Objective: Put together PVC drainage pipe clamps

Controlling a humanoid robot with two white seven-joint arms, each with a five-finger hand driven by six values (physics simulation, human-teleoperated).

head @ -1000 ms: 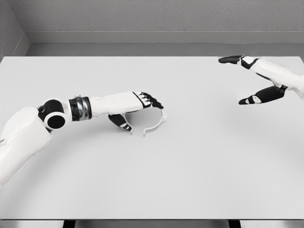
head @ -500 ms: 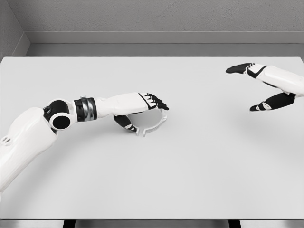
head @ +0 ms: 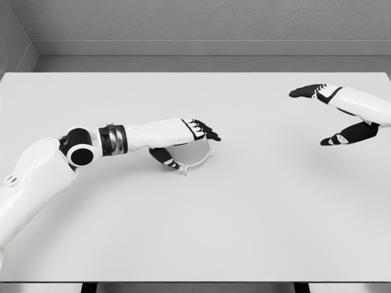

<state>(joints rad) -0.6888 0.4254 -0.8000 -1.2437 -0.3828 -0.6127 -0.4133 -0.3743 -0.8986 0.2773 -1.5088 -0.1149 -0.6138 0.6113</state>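
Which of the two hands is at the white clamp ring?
The left hand: its fingers reach over the clamp ring. The right hand hangs open, far away.

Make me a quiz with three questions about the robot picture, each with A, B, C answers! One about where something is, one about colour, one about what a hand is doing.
1. Where does the thin white curved plastic clamp piece lie on the grey table?
A. by the left hand
B. by the right hand
C. at the near edge

2. What colour are the hands' fingertips?
A. red
B. black
C. yellow

3. What is the right hand doing?
A. gripping the clamp
C. pressing flat on the table
B. open, holding nothing

Answers: 1 A, the clamp curves right under the left hand. 2 B, both hands show dark tips. 3 B, its fingers are spread with nothing between them.
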